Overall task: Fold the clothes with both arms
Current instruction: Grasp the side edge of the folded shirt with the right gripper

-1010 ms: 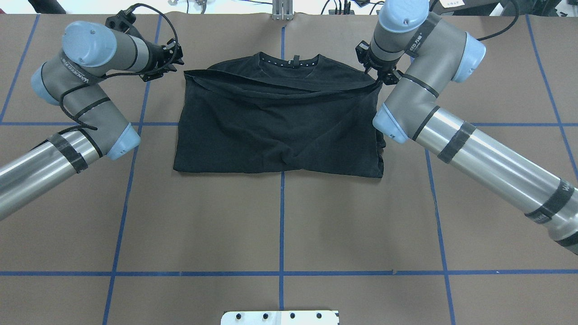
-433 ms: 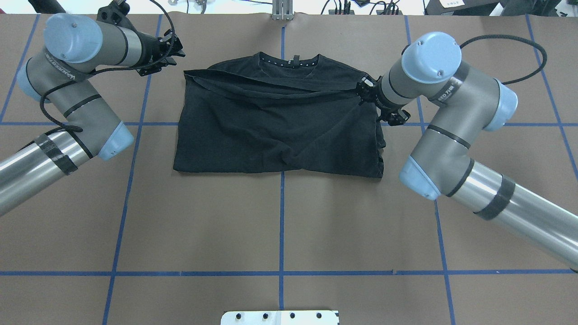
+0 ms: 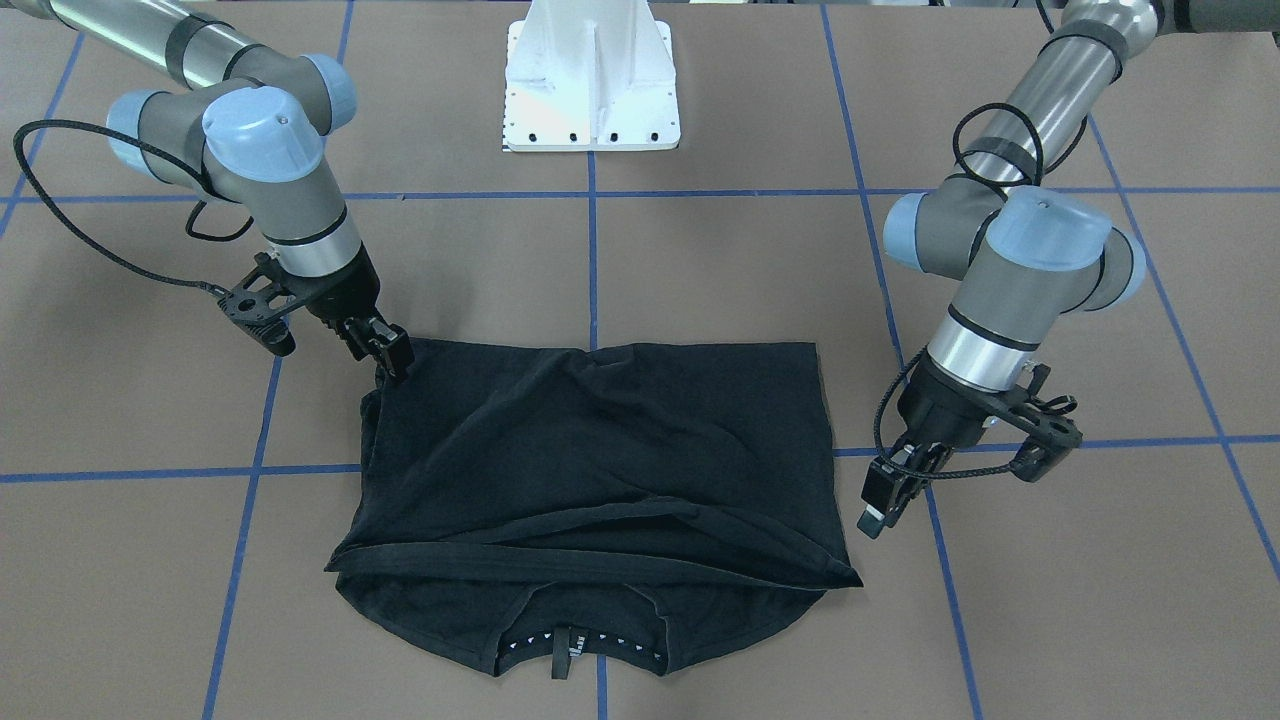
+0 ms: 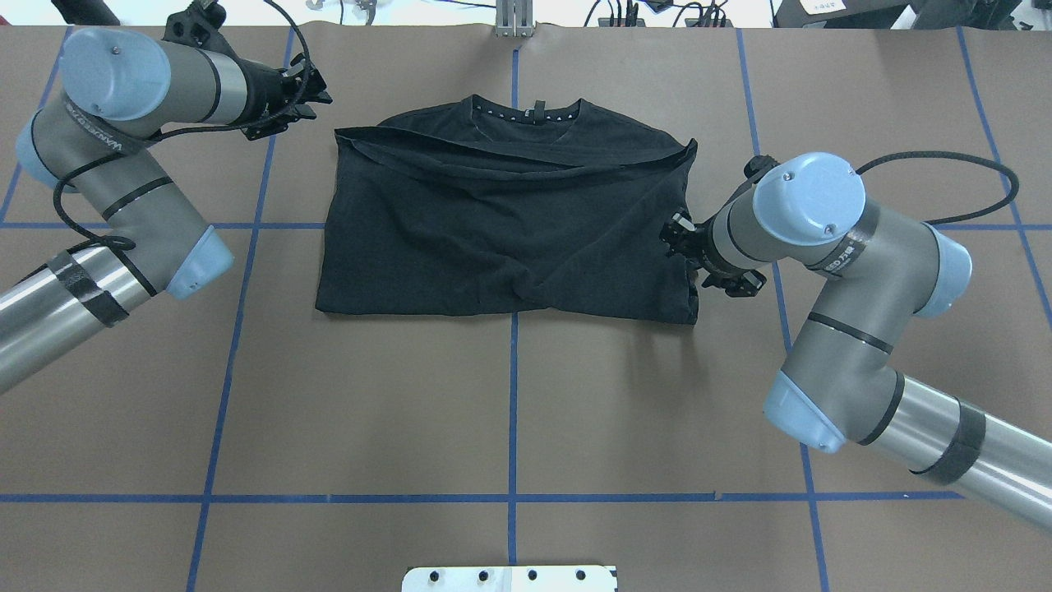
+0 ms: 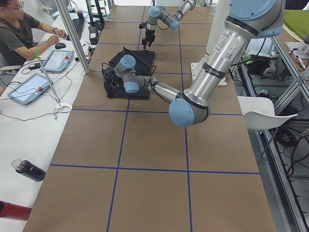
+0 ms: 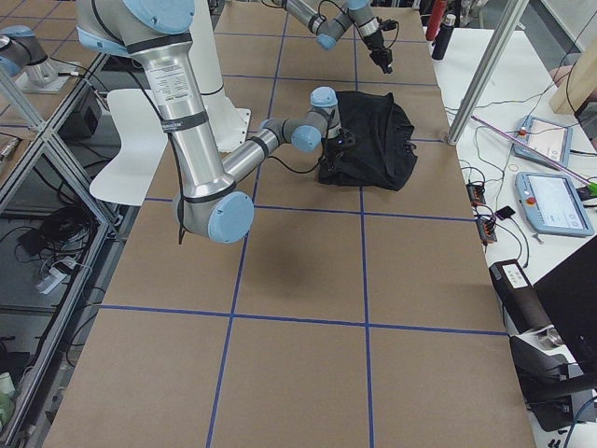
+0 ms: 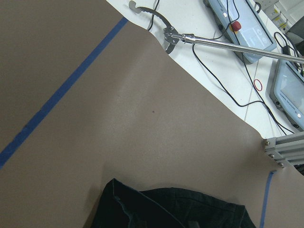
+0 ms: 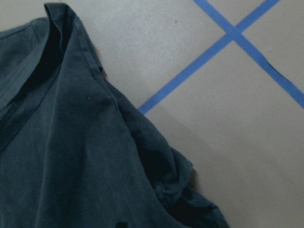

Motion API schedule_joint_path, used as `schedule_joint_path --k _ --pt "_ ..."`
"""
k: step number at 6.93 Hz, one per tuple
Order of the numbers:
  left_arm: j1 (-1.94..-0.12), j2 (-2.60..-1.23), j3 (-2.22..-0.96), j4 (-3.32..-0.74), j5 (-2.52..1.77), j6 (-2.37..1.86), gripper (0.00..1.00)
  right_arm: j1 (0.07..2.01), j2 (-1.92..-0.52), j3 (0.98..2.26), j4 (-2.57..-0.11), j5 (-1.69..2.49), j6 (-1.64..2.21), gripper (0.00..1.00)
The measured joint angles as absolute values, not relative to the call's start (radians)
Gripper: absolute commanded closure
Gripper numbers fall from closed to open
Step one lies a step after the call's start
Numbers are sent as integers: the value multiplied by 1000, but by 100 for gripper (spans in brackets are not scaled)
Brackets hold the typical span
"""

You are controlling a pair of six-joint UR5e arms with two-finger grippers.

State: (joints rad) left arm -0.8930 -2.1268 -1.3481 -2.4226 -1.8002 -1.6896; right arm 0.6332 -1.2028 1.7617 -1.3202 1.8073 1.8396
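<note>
The black T-shirt (image 4: 509, 222) lies folded across the far middle of the table, with its collar (image 4: 530, 113) at the far edge; it also shows in the front view (image 3: 600, 470). Its logo is hidden. My left gripper (image 4: 316, 89) hovers off the shirt's far left corner, apart from the cloth, and looks open and empty (image 3: 885, 500). My right gripper (image 4: 675, 237) is at the shirt's right edge, near its front corner (image 3: 392, 355). It looks open and holds nothing. The right wrist view shows that rumpled edge (image 8: 156, 166) from above.
The brown table (image 4: 509, 411) is marked by blue tape lines (image 4: 513, 395). The white pedestal base (image 3: 592, 80) stands at the robot's side. Beyond the far edge are tablets (image 5: 58, 60), a metal post (image 5: 72, 38), bottles (image 5: 28, 170) and a seated operator (image 5: 19, 34).
My right gripper has moved from the shirt's far right corner along its right edge toward the robot. My left gripper has drawn slightly away from the left corner. The shirt has not moved.
</note>
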Motion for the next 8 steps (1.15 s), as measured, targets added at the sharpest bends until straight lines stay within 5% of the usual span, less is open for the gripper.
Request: schedule_joint_path --k 6,8 --pt "-891 -2120 -1353 -2422 -1795 -1689 60 567 -1230 1757 -1319 1761 1878 42" --pt "-891 -2120 -1354 -2422 -1795 -1689 60 566 -1232 1755 -1319 1762 1878 74"
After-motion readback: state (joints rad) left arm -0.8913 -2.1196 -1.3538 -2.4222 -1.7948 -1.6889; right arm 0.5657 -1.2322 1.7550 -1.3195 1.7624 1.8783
